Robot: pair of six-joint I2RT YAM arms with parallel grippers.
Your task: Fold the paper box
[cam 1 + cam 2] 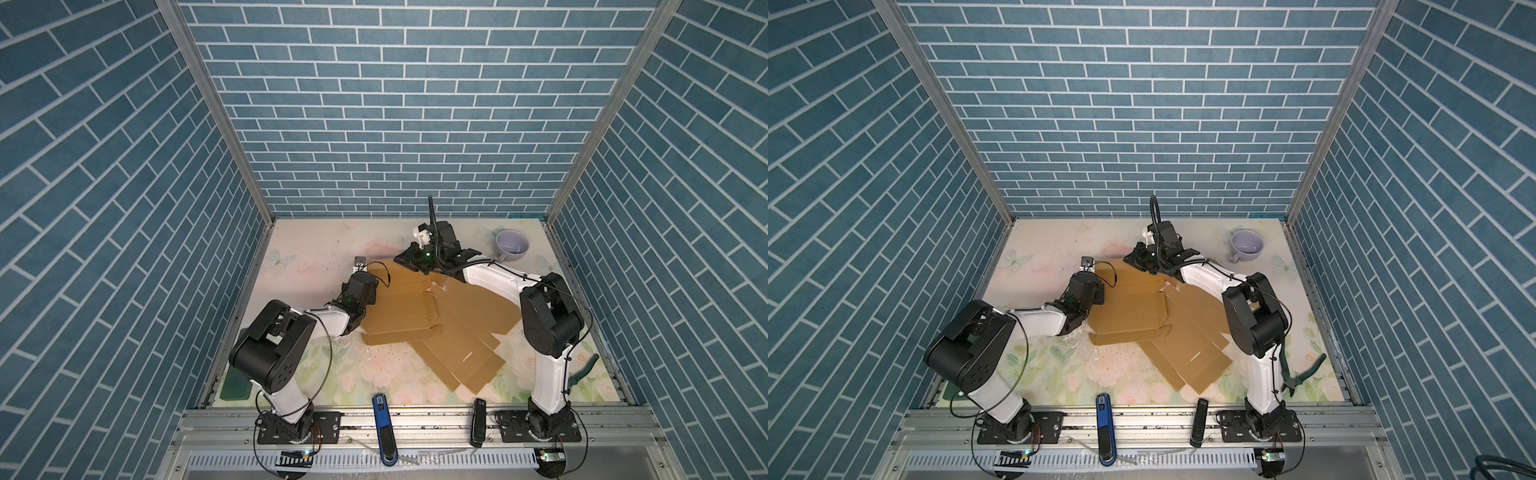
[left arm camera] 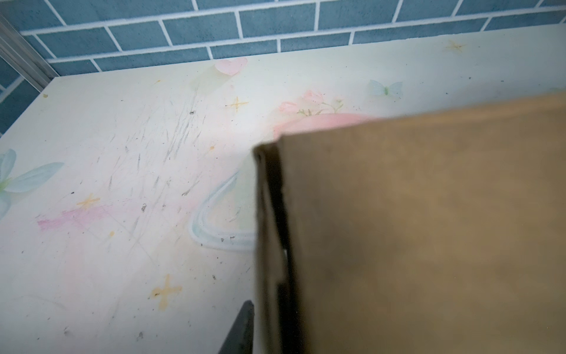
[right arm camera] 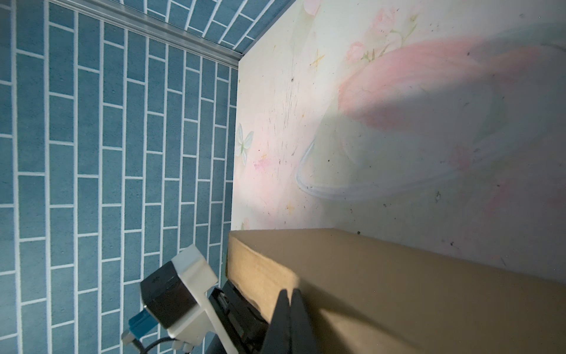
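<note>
Cardboard box (image 1: 407,309): brown and mostly unfolded, lying flat mid-table. One long panel runs toward the front right. A flap along its far left edge is raised.

Left gripper (image 1: 368,282): at the box's far left corner, against the raised flap. The left wrist view shows one dark finger (image 2: 242,325) beside the flap's edge. The cardboard hides the other, so I cannot tell whether the jaws are parted or clamped.

Right gripper (image 3: 288,295): at the box's far edge, near the middle. The jaws are pressed together with nothing visible between them. The tips sit in front of the upright flap; contact is unclear.

Edges:
- The box's far edge is well apart from the back wall (image 1: 395,166).
- Its front right tip comes near the table's front edge.
- The right forearm lies over the box's far right edge.

Open room:
- The far left part of the table (image 1: 307,253) is bare.
- A bare strip runs across the front middle, between the box and the rail (image 1: 436,419).
- White crumbs (image 1: 370,349) lie just off the box's front left edge.

Around the margins:
- Mug (image 1: 512,245) in the far right corner, apart from the box.
- Green-handled pliers (image 1: 584,368) by the right wall, beyond the right arm.
- Green board (image 1: 237,382) at the front left corner, partly under the left arm.
- Blue tool (image 1: 384,424) and black tool (image 1: 478,422) on the rail.

Writing: the blue tool has a small pale label at its far end, too small to read.
</note>
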